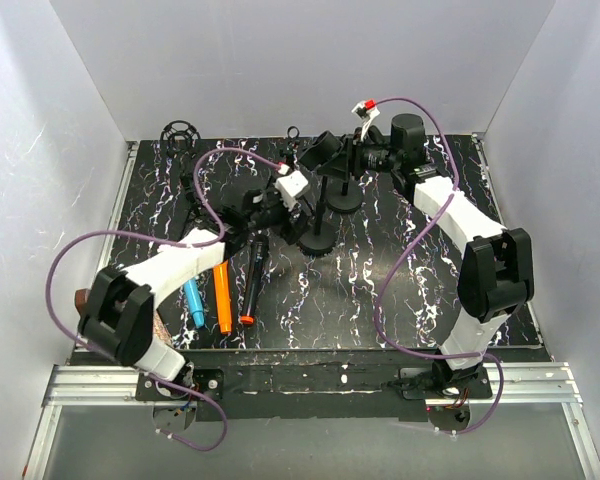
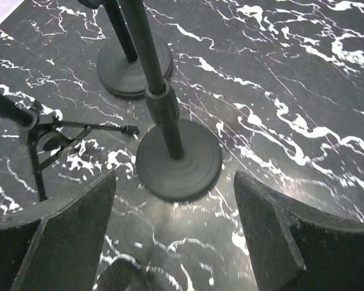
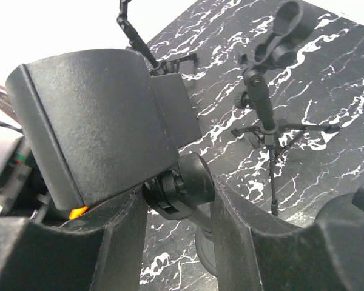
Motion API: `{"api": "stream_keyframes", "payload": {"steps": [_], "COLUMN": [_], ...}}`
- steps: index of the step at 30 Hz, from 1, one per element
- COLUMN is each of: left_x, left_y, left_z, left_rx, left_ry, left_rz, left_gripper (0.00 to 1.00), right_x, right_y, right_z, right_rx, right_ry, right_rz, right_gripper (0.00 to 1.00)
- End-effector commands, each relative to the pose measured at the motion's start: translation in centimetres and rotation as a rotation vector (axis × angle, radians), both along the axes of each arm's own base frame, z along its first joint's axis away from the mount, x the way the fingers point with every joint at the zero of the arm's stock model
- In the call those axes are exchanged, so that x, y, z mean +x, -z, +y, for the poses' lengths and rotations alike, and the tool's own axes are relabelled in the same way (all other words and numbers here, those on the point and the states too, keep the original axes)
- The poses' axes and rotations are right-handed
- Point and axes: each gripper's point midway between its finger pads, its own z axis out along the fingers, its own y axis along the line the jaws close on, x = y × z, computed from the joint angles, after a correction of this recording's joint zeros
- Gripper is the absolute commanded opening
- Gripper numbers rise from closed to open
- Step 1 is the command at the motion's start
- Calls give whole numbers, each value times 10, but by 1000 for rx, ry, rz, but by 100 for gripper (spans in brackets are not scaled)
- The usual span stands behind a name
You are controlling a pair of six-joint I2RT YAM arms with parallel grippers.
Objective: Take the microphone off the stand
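Note:
A black microphone with an orange end lies flat on the marbled table, left of the round-base stands. Its grille head shows low between my left fingers. My left gripper is open and empty, well above the table in front of the near stand's round base. My right gripper is shut on the swivel joint under the black boxy holder at the top of a stand. I cannot tell whether the holder has anything in it.
A second round-base stand stands just behind the first. Tripod stands are at the back left, and one with a clip shows beyond my right fingers. An orange microphone and a blue one lie front left.

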Motion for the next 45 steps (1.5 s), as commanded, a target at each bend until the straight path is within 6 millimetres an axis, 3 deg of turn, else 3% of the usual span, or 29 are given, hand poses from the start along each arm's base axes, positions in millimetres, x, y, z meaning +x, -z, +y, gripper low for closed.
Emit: {"api": "stream_keyframes", "payload": {"steps": [1,7,12,22,25,28,31,34,36,37,41,45], "left_x": [35,67,79,84,81,81,92,112,118,118,103,86], "left_y": [-15,10,29,13,16,22,23,7,6,8,27,34], "left_z": [-30,-46,-63,-79,-85,-84,-66,-37,-31,-30,-29,-41], "left_rx": [-130,-135,-137,-197,-194,-172,-122,-15,56,81,91,37], "left_ry": [-98,-189,-162,-133,-92,-88,-194,-355,-409,-398,-393,-330], "left_rz": [-110,-150,-139,-137,-124,-123,-144,-293,-348,-354,-242,-65], "left_gripper": [79,78,63,44,31,0,0,0,0,0,0,0], "right_x": [2,12,20,29,29,32,42,49,49,47,32,31], "right_y": [-28,-24,-23,-13,-11,-9,-12,-15,-17,-19,-18,-20], "right_z": [-5,-9,-9,-15,-18,-23,-32,-48,-61,-69,-70,-67], "right_rx": [-4,-58,-81,-97,-100,-103,-95,-97,-173,-171,-162,-145], "right_ry": [73,123,143,239,260,313,422,590,711,789,834,744], "right_rz": [33,96,129,190,203,231,283,369,342,379,424,364], "right_gripper": [1,1,1,1,1,1,1,1,1,1,1,1]}}
